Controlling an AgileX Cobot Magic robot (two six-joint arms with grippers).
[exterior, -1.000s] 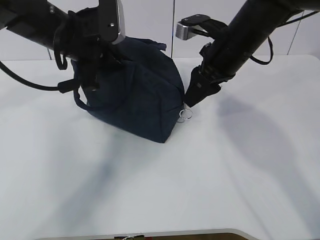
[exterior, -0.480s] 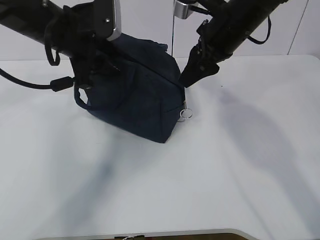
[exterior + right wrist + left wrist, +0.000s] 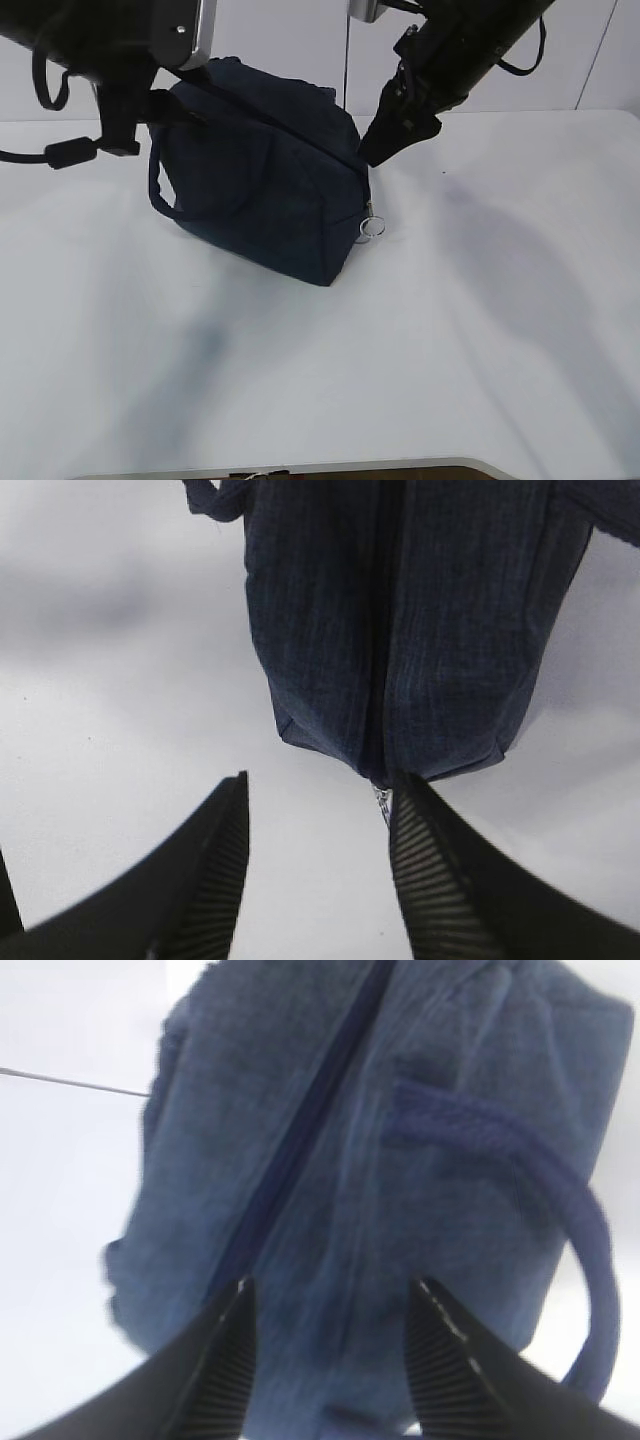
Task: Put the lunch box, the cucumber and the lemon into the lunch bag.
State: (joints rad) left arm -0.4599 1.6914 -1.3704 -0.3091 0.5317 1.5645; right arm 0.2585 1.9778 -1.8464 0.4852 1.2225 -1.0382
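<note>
Zipper closed along the lunch bag (image 3: 265, 195), both the left pincer (image 3: 330, 1360) and right pincer (image 3: 318, 870) spread and empty (food unseen), so packing looks finished; retreat seems next.

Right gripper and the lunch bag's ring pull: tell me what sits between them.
Nothing. In the exterior view, only the bag's corner seam and bare table separate the right gripper from the ring pull of the lunch bag.

— Anything I can't make out from here?

— I can't see inside the lunch bag (image 3: 270, 190); its zipper line looks closed. At the exterior view's upper left and top right, both arms run off the frame.

— The left wrist view?

— Blurred; the bag's loop handle (image 3: 560, 1210) is cut off at lower right.
</note>
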